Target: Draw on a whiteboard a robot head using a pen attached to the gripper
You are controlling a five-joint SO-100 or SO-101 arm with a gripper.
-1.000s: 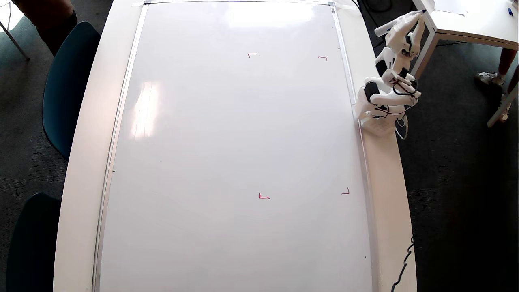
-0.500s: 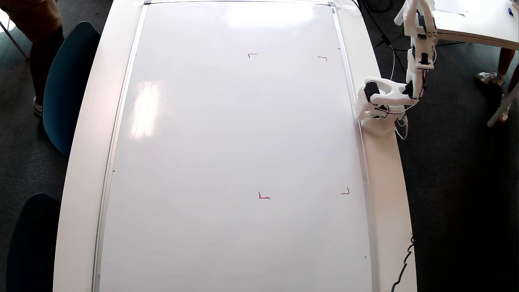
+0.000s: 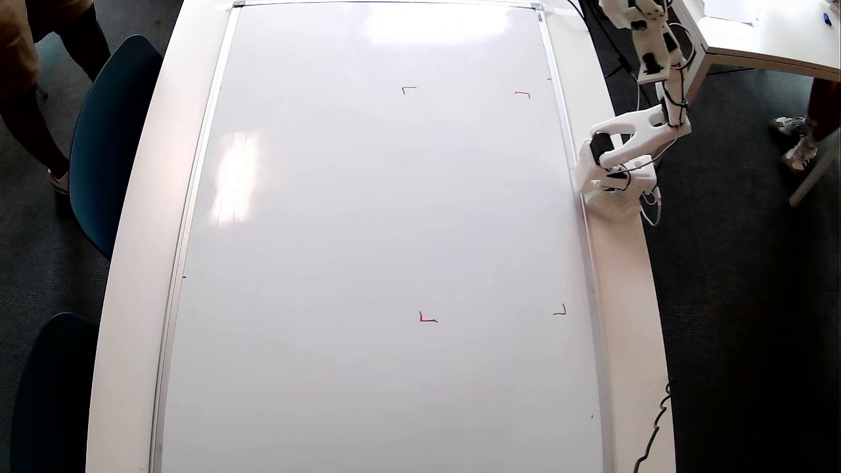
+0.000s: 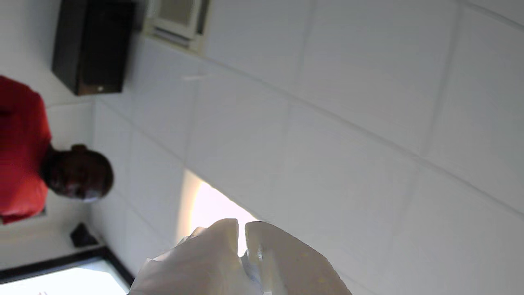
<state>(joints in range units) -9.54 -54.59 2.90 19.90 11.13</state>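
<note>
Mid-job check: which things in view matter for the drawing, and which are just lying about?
For the job: whiteboard, blank between its red corner marks; arm; pincer, pointing at the ceiling; the pen cannot be made out.
Lying about: blue chair; side table; black cable; wall speaker; person in red.

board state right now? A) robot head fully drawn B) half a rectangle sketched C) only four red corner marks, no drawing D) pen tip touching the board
C: in the overhead view the whiteboard shows only red corner marks and no dark lines; the arm is raised off past its right edge.
</note>
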